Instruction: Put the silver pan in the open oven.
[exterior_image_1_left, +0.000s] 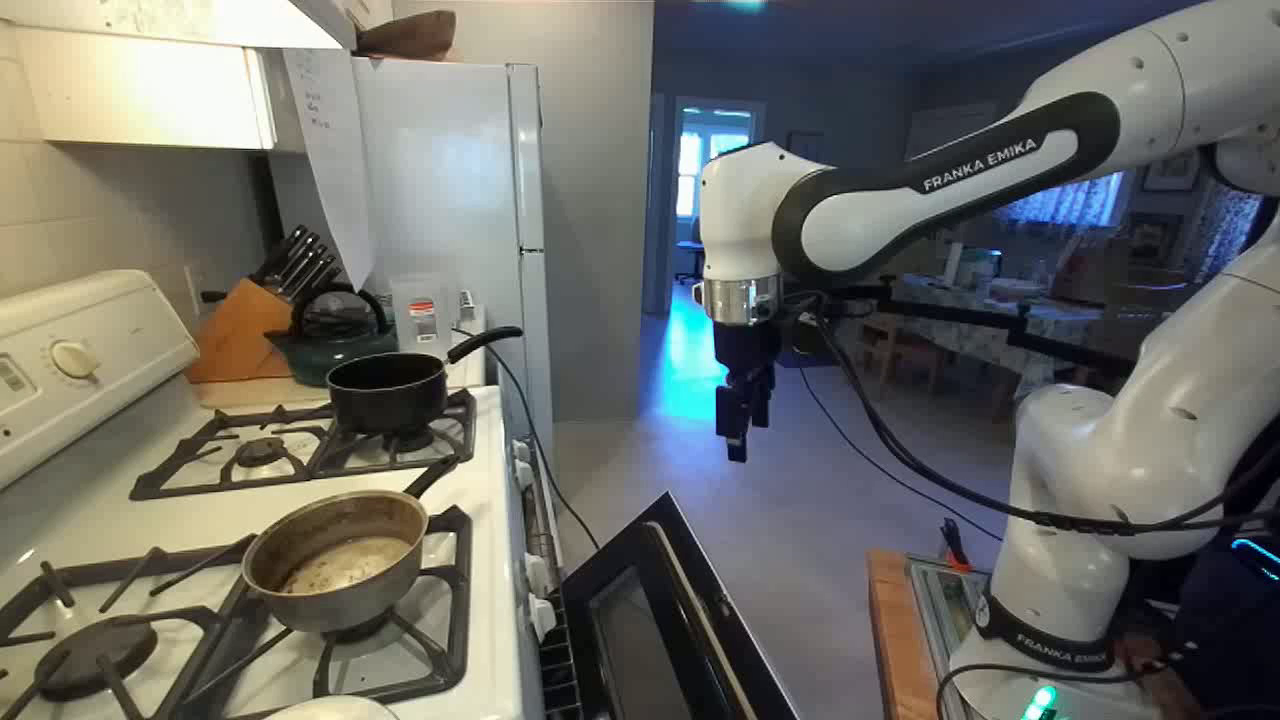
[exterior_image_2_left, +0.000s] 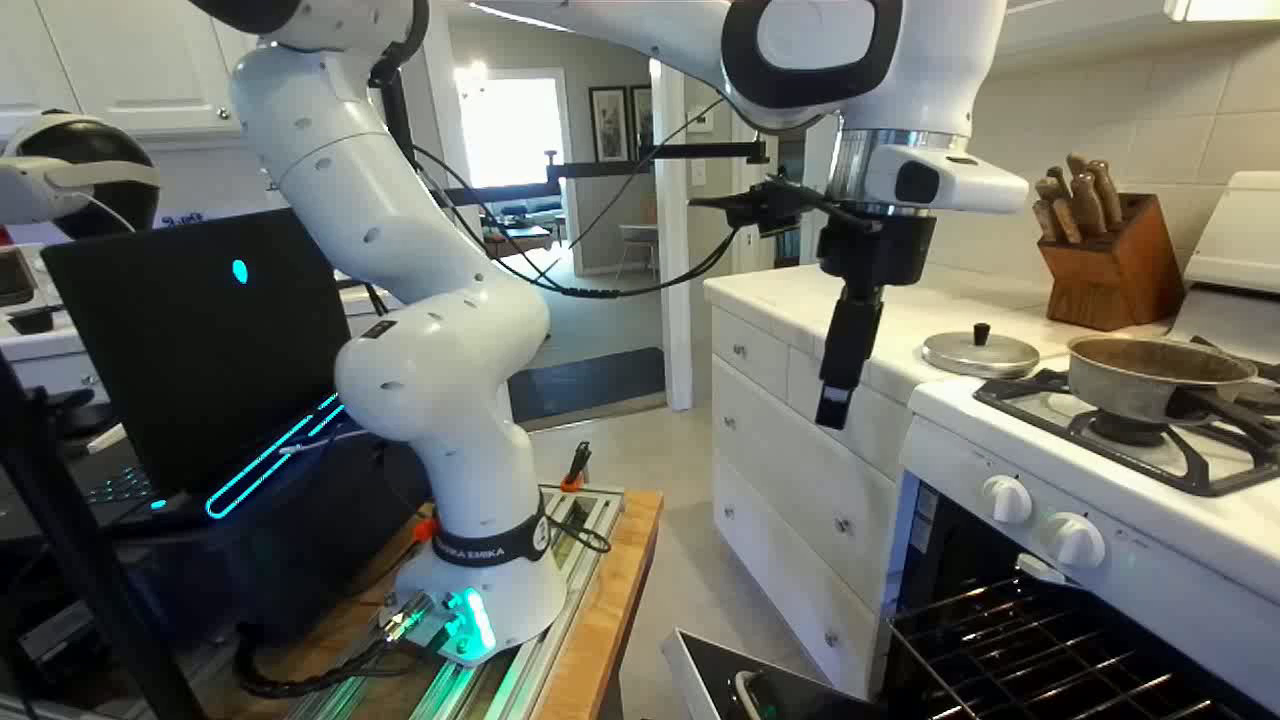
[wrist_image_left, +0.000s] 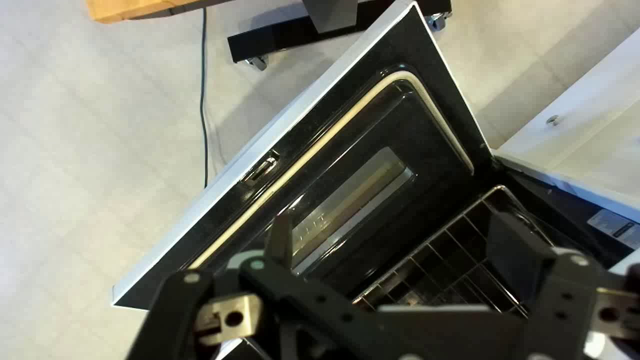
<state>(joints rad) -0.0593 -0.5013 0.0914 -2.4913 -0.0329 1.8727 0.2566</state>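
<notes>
The pincer (exterior_image_1_left: 748, 432) hangs wide-spread and empty, the silver pan (exterior_image_1_left: 337, 560) at its eight o'clock in an exterior view, handle (exterior_image_1_left: 433, 477) pointing toward two.

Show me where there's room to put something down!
The white countertop beside the metal lid has bare room. So does the back burner between black saucepan and backguard, and the oven rack where it shows. By the refrigerator it's crowded: knife block and kettle. The silver pan takes a front burner.
</notes>
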